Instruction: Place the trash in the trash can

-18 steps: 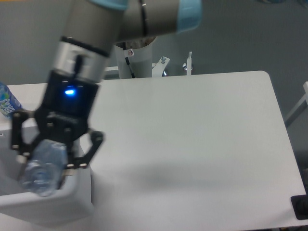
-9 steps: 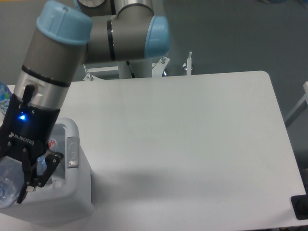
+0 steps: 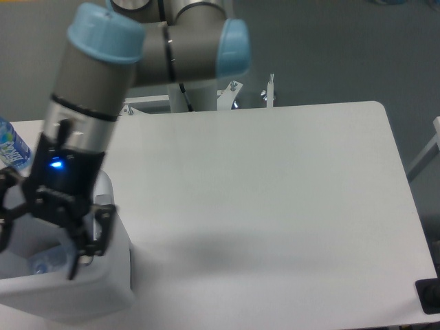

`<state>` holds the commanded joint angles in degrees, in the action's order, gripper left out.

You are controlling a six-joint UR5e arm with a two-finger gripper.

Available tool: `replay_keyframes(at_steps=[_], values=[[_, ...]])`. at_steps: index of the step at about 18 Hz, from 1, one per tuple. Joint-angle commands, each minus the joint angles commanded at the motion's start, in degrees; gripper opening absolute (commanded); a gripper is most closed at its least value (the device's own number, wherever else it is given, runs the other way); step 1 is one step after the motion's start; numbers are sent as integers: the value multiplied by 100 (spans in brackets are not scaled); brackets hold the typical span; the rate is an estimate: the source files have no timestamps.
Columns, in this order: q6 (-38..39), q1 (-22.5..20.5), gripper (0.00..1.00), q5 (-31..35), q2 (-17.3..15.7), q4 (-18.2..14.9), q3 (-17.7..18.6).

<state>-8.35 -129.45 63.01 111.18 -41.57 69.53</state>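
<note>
Bottle [image 3: 48, 262] lies inside the trash can [image 3: 103, 292] at the surface's left edge; the end effector [image 3: 41, 253] hangs over it, fingers spread, empty; best lift straight up, clear of the rim.

A white rectangular tabletop [image 3: 275, 185] with rounded corners carries a large white rectangular plastic bin [image 3: 103, 292] at its front left corner and a blue-labelled clear plastic bottle [image 3: 10, 148] at the left edge.
</note>
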Motion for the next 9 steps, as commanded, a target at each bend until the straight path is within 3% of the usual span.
replay_keyframes(at_steps=[3, 6, 9], values=[[-35, -378, 100, 421, -175, -17, 17], [-665, -599, 100, 1114, -307, -88, 183], [-1448, -678, 100, 1922, -457, -481, 263]])
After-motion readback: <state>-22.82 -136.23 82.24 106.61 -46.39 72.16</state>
